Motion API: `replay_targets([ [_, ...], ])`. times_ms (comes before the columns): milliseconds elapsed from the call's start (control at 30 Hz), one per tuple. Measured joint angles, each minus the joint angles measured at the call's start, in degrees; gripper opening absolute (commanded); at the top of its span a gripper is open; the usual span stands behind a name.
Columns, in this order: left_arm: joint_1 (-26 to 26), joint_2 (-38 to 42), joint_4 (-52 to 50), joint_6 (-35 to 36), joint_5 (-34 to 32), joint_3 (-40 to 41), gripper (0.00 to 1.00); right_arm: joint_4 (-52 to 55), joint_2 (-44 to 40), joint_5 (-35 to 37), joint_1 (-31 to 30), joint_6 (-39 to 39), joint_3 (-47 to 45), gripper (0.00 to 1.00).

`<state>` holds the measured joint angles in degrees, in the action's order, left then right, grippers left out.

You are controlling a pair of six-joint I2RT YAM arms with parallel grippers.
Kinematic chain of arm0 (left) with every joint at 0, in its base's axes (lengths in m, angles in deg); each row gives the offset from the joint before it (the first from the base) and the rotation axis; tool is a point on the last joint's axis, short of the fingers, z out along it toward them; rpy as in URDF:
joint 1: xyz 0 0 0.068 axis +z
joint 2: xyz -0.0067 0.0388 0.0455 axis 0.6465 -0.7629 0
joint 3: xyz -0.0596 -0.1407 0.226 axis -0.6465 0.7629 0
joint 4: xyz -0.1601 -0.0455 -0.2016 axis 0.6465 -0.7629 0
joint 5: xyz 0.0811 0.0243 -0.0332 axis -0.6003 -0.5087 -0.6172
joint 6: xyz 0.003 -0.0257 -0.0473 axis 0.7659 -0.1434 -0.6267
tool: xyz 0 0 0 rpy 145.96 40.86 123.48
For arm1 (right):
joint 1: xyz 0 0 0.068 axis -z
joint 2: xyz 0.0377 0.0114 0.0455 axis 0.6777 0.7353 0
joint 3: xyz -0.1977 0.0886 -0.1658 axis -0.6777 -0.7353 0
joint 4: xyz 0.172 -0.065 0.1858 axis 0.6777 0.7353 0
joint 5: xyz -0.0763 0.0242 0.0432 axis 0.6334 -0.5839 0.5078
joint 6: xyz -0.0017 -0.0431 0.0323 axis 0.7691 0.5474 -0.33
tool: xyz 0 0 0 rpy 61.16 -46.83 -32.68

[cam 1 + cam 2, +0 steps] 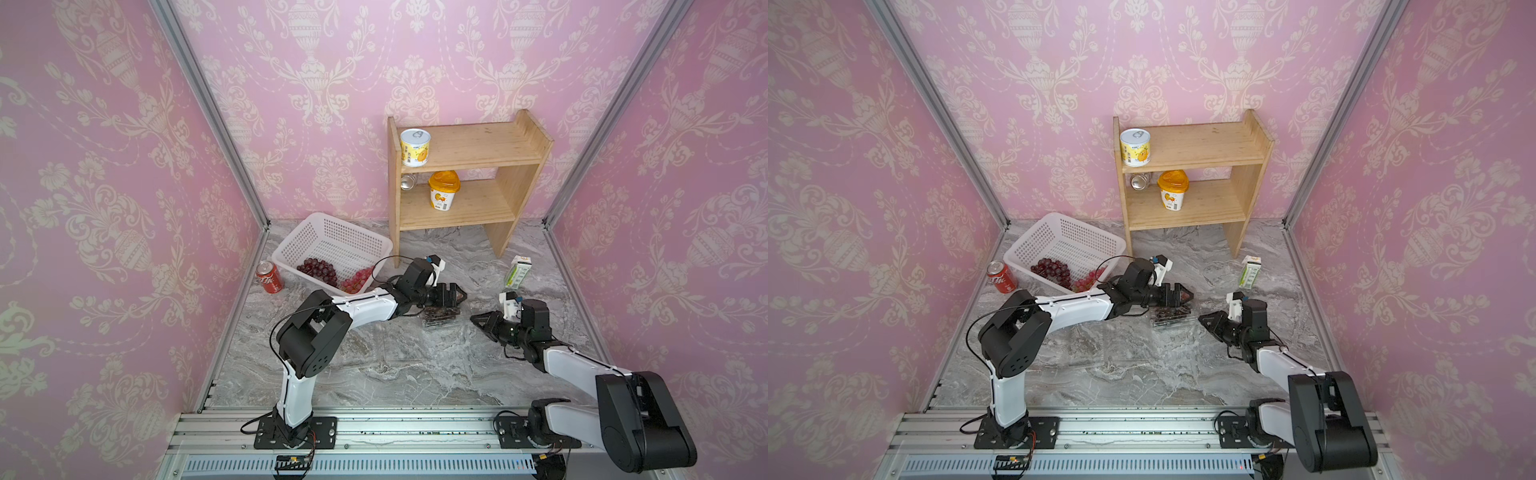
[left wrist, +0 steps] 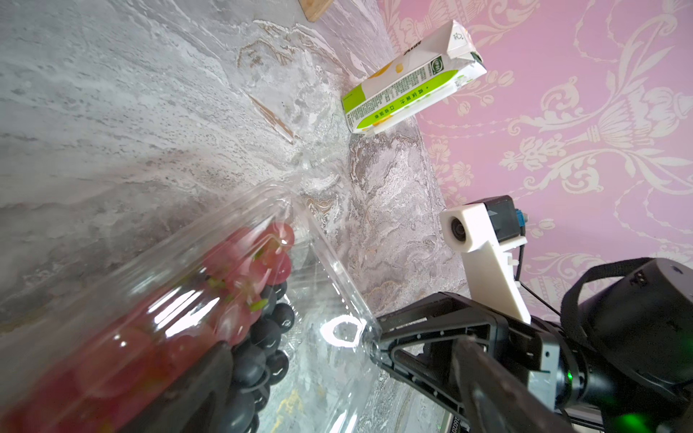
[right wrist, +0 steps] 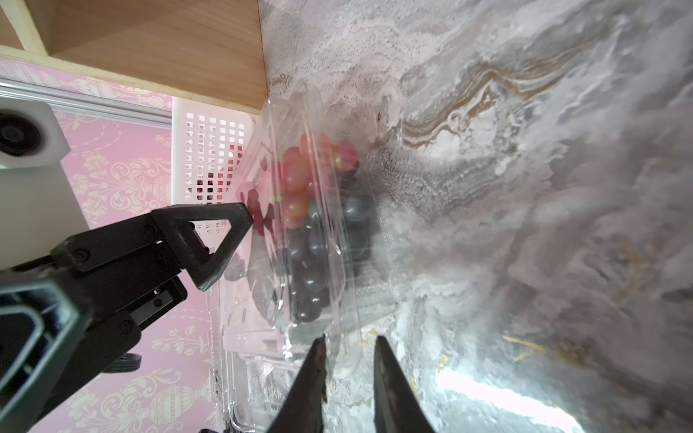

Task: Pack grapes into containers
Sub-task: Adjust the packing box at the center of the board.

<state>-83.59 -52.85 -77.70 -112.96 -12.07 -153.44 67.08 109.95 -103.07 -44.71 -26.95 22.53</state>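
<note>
The container (image 1: pixel 440 320), just right of centre in both top views, holds grapes (image 3: pixel 300 210). Light, flimsy and slick, it is probably best pinched at its rim. Above it the left gripper (image 1: pixel 455 293) gapes; the right gripper (image 3: pixel 349 341) has its jaws narrow at that rim, grip unclear.

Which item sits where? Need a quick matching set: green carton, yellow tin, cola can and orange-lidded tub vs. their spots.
Things:
1. green carton
2. yellow tin
3. cola can
4. orange-lidded tub

Places:
A. on the table, right beside the white basket
B. lower board of the wooden shelf
C. top board of the shelf
D. standing alone on the table, on the side of the shelf away from the basket

Pairs: 1-D, 2-C, 3-A, 4-B
</note>
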Motion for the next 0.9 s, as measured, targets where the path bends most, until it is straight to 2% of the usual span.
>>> replay_targets([
  [900,0.90,0.24,0.20,0.00,0.00,0.52,0.94,-9.49,8.39,-2.12,-1.25,-0.07,2.01,0.12],
])
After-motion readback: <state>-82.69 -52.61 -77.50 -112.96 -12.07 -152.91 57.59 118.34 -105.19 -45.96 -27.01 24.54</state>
